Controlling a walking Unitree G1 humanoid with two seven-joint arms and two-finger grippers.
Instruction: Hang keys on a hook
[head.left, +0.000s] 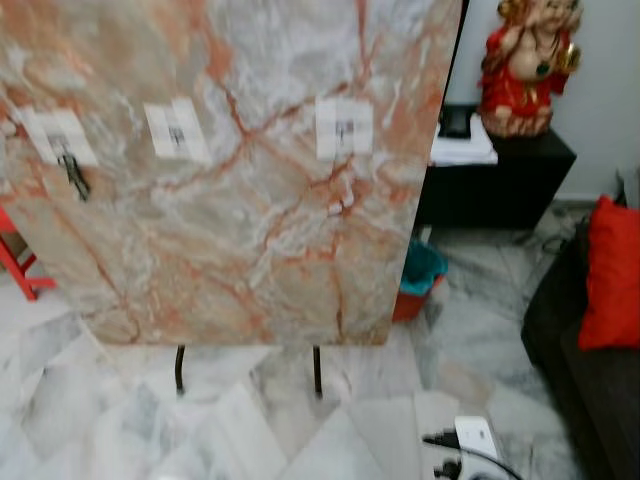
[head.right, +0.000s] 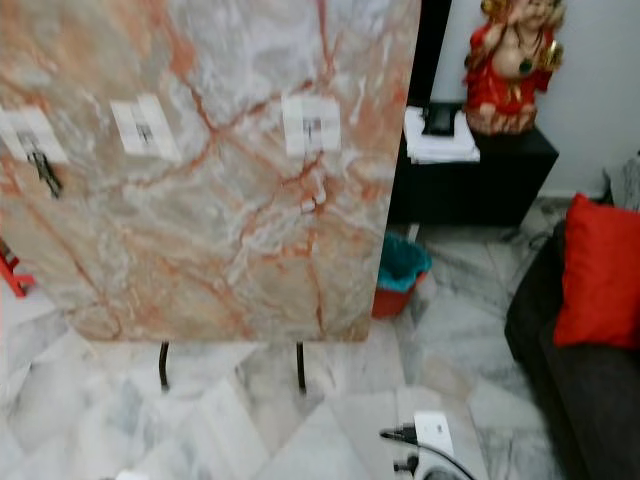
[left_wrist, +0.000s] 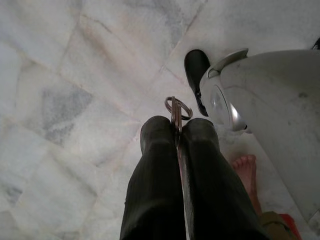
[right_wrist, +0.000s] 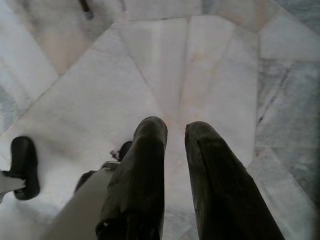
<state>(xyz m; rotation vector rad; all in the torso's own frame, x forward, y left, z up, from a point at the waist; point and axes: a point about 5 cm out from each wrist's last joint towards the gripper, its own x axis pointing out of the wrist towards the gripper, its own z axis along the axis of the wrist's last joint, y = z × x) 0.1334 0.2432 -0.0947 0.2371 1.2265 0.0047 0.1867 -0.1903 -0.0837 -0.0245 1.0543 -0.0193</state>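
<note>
Keys (left_wrist: 177, 111): pinched between the two black fingers of the left gripper (left_wrist: 176, 131), ring sticking out past the fingertips, blade running back along the finger line. That arm hangs low, camera looking at the marble floor (left_wrist: 75, 100) beside the robot's own leg (a bare foot, someone's, shows at the frame edge).

Right gripper (right_wrist: 175, 127): fingers slightly spread, nothing between them, also pointed at the floor. Moving.

Target side, head view: marble-pattern panel (head.left: 250, 200) stands upright on two thin black legs straight ahead. Three white adhesive hooks across it in a row: left hook (head.left: 60, 138) already carries something dark (looks like another key set, too blurry to confirm), middle hook (head.left: 176, 130) and right hook (head.left: 343, 126) look free.

Relation that matters: hooks are up and forward of the gripper; keys are down at leg level. So the move is a lift plus reach, not a lateral shift. Left arm holds the keys and the middle hook sits nearer its side, so my guess is that one.

Ring plane lies roughly in line with the fingers; it likely needs the wrist turned so the ring opening faces the hook tip before dropping over it.

Risk: ring is small, hook small, head views blurred.
</note>
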